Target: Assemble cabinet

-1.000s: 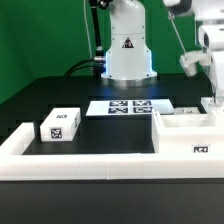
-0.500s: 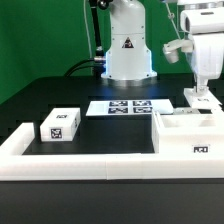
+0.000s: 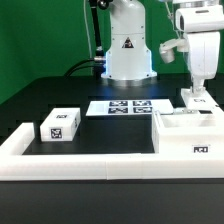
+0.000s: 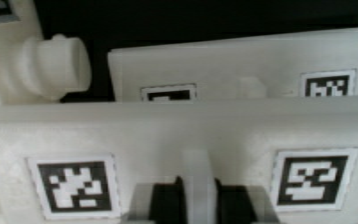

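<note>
The cabinet (image 3: 186, 140) sat at the lower right of the exterior view, an open white box with its compartments facing up and one tag on its near wall; its long side ran roughly across the frame. Just above its far edge hung a drawer box (image 3: 198, 99), small and white, with a tag on the face towards the camera; whether the two were touching could not be told. The gripper (image 3: 197, 91) stood upright over that piece in the upper right of the frame. In the wrist view its dark fingers (image 4: 163, 200) were drawn in to a narrow gap with a white rib of the drawer box between them, so they seemed clamped on it. The cabinet lay nearer the exterior camera than the fingers, and the coming move looked like a sideways shift and then a lowering, with the drawer box kept square to the compartment walls. Well apart, at the exterior view's left, lay a second small box (image 3: 60, 125); the marker board (image 3: 128, 105) lay at mid-frame before the arm's base (image 3: 128, 55); the long low rail (image 3: 80, 162) ran along the bottom.
</note>
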### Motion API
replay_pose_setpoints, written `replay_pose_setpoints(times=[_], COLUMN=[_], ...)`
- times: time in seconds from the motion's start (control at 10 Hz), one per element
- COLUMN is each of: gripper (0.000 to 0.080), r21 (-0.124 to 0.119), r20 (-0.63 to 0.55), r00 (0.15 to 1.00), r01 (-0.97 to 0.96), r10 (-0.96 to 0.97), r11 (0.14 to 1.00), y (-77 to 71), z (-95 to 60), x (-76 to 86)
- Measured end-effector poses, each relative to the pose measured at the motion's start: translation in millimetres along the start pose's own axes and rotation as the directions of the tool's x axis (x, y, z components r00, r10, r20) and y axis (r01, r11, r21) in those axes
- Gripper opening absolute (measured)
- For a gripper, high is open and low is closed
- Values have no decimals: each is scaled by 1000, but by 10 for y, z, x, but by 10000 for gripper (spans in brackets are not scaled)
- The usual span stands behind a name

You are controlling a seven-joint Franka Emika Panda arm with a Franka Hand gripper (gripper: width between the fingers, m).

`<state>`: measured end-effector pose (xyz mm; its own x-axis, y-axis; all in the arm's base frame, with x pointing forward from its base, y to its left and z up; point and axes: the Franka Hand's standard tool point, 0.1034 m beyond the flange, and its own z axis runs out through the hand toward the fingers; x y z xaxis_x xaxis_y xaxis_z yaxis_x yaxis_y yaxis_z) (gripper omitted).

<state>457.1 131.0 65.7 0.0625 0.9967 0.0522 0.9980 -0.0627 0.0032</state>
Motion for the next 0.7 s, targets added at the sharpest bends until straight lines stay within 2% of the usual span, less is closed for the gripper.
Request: replay_pose_setpoints(times=[0.5, 0.7], gripper=[61, 61], r21=[1, 10], r20=[2, 9], r00=[1000, 1000], r01=[5, 4], r10=[-5, -5], r11=[1000, 1000], y=[10, 27], z=[-4, -22], x=[-23, -70])
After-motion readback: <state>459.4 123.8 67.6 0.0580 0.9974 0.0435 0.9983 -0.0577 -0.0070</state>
